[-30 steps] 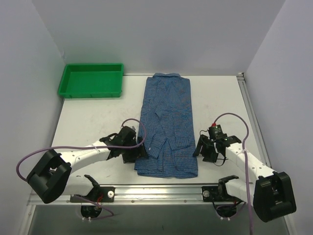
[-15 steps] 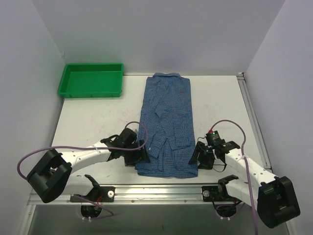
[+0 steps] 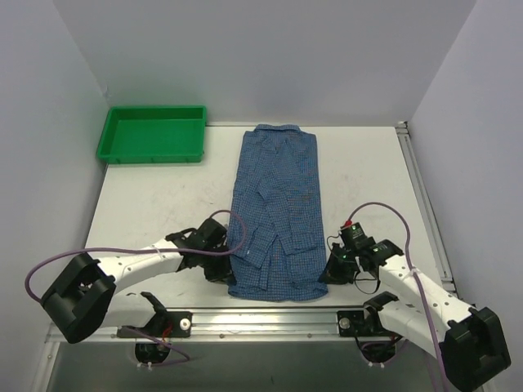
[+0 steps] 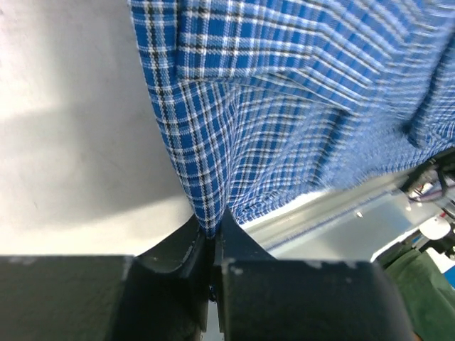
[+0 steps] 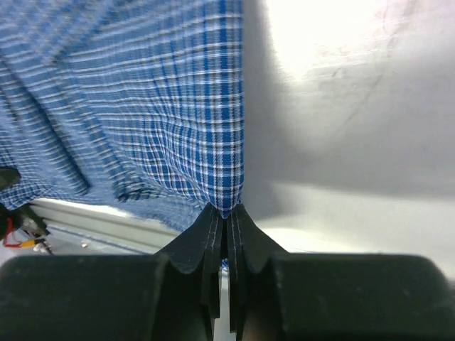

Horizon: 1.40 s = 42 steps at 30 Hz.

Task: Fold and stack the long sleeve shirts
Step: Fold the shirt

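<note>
Top external, blue checked shirt (image 3: 278, 204) flat, sleeves inward, left fingers (image 4: 174, 259), right fingers (image 5: 192, 249) each pinching hem

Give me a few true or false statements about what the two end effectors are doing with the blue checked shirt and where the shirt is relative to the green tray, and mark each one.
1. The left end effector is shut on the shirt, on its left side close to the hem. True.
2. The right end effector hangs open above bare table. False: it is shut on the shirt's right edge, close to the hem.
3. The shirt lies inside the green tray. False: it lies flat on the table, and the tray sits apart at the far left corner.
4. The shirt's collar points away from the arms' bases. True.
</note>
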Motion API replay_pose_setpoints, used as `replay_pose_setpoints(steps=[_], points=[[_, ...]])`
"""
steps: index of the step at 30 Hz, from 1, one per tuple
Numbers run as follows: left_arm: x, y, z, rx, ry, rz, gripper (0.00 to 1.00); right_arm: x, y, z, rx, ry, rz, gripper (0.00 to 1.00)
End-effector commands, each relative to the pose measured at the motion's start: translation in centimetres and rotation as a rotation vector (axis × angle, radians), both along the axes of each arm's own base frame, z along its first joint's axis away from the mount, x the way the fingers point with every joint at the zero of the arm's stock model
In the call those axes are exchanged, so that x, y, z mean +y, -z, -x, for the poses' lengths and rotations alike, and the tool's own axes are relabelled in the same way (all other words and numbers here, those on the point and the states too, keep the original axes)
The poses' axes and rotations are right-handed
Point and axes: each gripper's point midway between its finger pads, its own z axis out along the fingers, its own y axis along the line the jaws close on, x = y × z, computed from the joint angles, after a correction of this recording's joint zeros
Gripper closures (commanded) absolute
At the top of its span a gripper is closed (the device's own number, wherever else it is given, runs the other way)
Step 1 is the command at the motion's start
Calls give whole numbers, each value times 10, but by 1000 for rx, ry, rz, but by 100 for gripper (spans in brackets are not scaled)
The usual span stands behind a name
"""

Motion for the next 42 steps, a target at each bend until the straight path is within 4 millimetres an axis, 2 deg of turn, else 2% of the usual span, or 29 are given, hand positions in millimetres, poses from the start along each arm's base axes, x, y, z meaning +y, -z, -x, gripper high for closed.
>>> replay_pose_setpoints(steps=[1,2,5,6,8,9,10,11,12,13,14,15,16,17,18,19,21,22,23,24,25,26,27,30,34,35,36,38,42], points=[[-14,-39,-6,-51,43,76,90,2,-36,-18,-76,-3,4,100],[-21,-53,-15,-76,44,96,89,4,-45,-24,-98,-3,2,100],[-28,-71,-32,-102,52,122,87,8,-71,-46,-160,-4,-8,100],[-30,-83,-48,-129,31,142,87,7,-77,-53,-175,7,-12,100],[-33,-90,-65,-144,22,152,86,8,-94,-71,-213,2,-17,100],[-37,-105,-81,-176,10,176,86,5,-100,-81,-227,25,-17,100],[-33,-105,-97,-179,-15,173,85,3,-101,-89,-222,29,-8,100],[-32,-108,-108,-186,-34,175,84,3,-113,-101,-259,24,-9,100],[-33,-114,-121,-200,-47,184,84,1,-117,-110,-271,28,-2,100],[-38,-119,-138,-211,-59,194,84,-2,-114,-121,-256,41,11,100],[-35,-125,-155,-228,-89,209,83,0,-126,-135,-289,45,8,100],[-36,-127,-166,-232,-101,215,83,0,-129,-143,-294,38,7,100],[-37,-130,-188,-240,-124,220,82,0,-125,-155,-276,46,6,100],[-37,-129,-199,-240,-134,221,82,0,-125,-163,-276,48,7,100],[-37,-115,-210,-208,-149,202,82,1,-134,-177,-302,51,1,100],[-40,-123,-226,-231,-159,218,82,-3,-126,-189,-284,65,5,100],[-37,-118,-248,-220,-188,225,82,-4,-130,-211,-292,77,-10,100],[-37,-103,-257,-190,-196,216,82,-4,-118,-220,-260,80,-10,100],[-39,-110,-272,-211,-204,229,82,-8,-117,-230,-260,92,-15,100],[-37,-108,-281,-210,-216,230,82,-8,-114,-237,-251,92,-23,100],[-37,-94,-289,-191,-224,218,82,-7,-110,-250,-244,92,-24,100],[-38,-101,-300,-213,-229,227,82,-9,-108,-258,-241,100,-23,100],[-34,-88,-307,-194,-245,212,82,-9,-106,-264,-236,98,-27,100],[-33,-78,-326,-202,-268,209,81,-7,-98,-288,-225,96,-32,99],[-34,-63,-341,-212,-276,214,78,-4,-78,-310,-197,77,-33,94],[-34,-60,-343,-209,-277,213,78,-3,-81,-317,-211,71,-35,94],[-33,-53,-342,-196,-282,213,78,-2,-73,-319,-197,67,-32,93],[-32,-51,-347,-212,-293,228,75,-1,-73,-326,-204,66,-36,91],[-31,-57,-355,-247,-311,262,58,2,-67,-334,-200,52,-46,82]])
